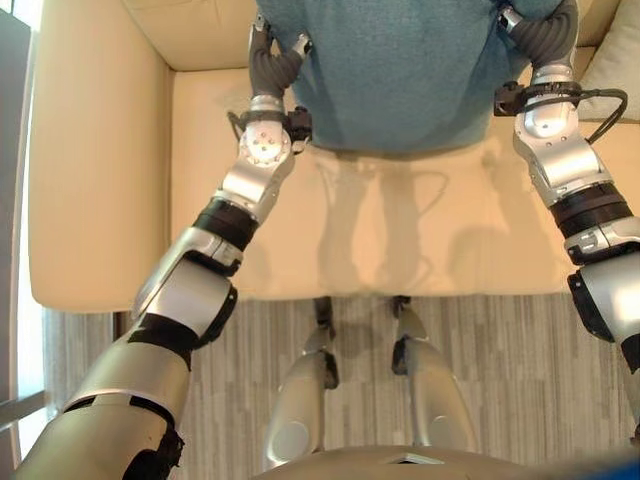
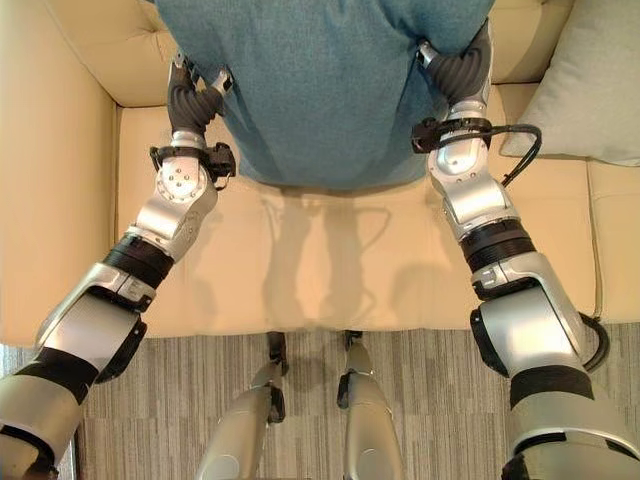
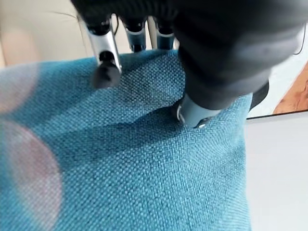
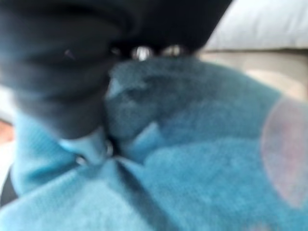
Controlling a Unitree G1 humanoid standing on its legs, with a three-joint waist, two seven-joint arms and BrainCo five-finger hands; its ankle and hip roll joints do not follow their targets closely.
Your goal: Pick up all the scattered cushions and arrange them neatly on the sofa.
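Note:
A teal woven cushion [image 1: 400, 70] hangs upright over the cream sofa seat [image 1: 400, 235], held between my two hands. My left hand [image 1: 275, 60] grips its left edge. In the left wrist view its fingers [image 3: 103, 53] lie over the cloth [image 3: 144, 168] and the thumb digs into it. My right hand [image 2: 460, 65] grips the right edge. In the right wrist view, cloth [image 4: 202, 183] bunches up by the thumb of that hand [image 4: 62, 72]. The cushion's lower edge casts a shadow on the seat.
A pale grey cushion [image 2: 590, 80] leans against the backrest on the seat to the right. The sofa's broad left armrest [image 1: 90, 150] runs beside my left arm. Striped grey carpet [image 1: 520, 360] lies in front of the sofa.

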